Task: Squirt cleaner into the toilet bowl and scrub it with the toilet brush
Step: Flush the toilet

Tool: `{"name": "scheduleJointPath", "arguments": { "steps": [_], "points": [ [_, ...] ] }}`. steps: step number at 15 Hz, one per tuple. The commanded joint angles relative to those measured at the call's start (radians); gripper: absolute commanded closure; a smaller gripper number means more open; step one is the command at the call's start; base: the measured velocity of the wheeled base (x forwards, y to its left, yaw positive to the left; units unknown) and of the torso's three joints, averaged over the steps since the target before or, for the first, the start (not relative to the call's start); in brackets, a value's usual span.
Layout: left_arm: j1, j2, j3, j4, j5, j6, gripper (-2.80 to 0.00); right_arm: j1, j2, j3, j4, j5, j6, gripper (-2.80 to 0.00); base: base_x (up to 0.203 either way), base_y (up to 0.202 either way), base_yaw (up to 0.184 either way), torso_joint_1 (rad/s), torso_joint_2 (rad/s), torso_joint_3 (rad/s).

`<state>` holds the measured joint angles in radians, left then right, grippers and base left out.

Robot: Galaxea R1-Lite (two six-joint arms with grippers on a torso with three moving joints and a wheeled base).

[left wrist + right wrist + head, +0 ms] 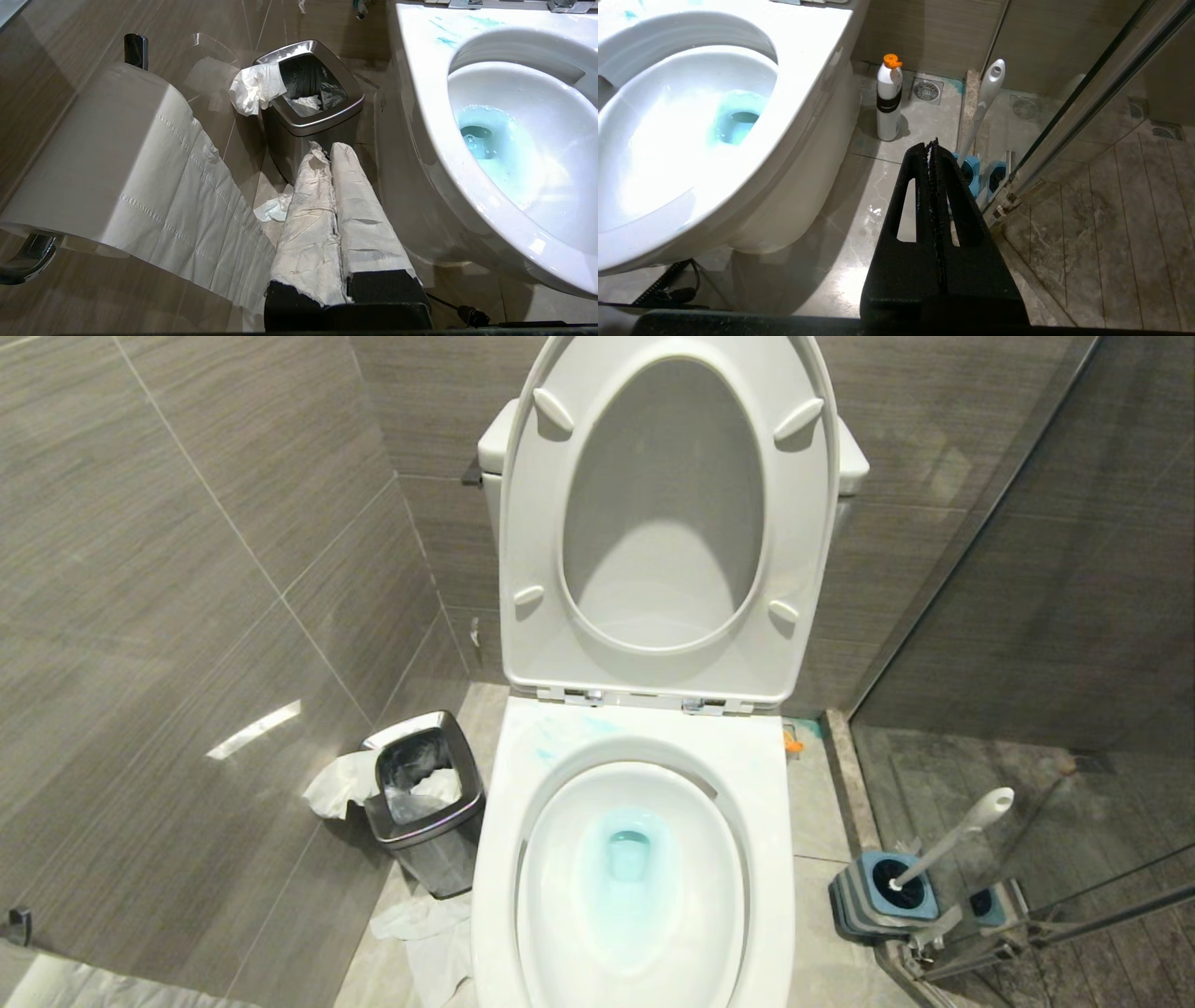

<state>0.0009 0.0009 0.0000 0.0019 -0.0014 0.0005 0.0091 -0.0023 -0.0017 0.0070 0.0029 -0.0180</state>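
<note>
Two containers hold something here: the toilet bowl (644, 821), seat and lid raised against the tank, has water tinted pale turquoise by the cleaner (627, 859) pooled at its drain, with faint teal smears on the back of the rim near the hinges; and the small steel waste bin (425, 803), standing on the floor by the bowl's left side, is lined with a dark bag and stuffed with crumpled tissue, one wad hanging over its left edge. More tissue lies on the grey tiled floor (822, 821) in front of the bin. On the bowl's right, the toilet brush (952, 840) stands tilted in its blue-and-grey holder (882, 896) at the foot of the glass shower partition, and a white bottle with an orange cap (889, 100) stands upright near the back wall beside a floor drain. A paper roll (98, 158) hangs on the left wall. The left gripper (327, 149), fingers wrapped in white paper, is pressed closed and empty, well short of the bin; the right gripper (931, 149) is likewise closed on nothing, held up short of the bowl and brush
</note>
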Motion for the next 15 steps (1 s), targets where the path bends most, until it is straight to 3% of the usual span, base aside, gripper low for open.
{"name": "scheduleJointPath", "arguments": {
  "steps": [1, 15],
  "points": [
    [0.001, 0.001, 0.000, 0.000, 0.000, 0.001, 0.00, 0.000, 0.002, 0.000, -0.001, 0.002, 0.009, 0.00, 0.000, 0.000, 0.000, 0.000, 0.00, 0.000],
    [-0.001, 0.000, -0.003, 0.006, -0.007, 0.025, 0.00, 0.001, 0.002, 0.000, -0.001, 0.002, 0.009, 0.00, 0.000, 0.000, 0.000, 0.000, 0.00, 0.000]
  ]
}}
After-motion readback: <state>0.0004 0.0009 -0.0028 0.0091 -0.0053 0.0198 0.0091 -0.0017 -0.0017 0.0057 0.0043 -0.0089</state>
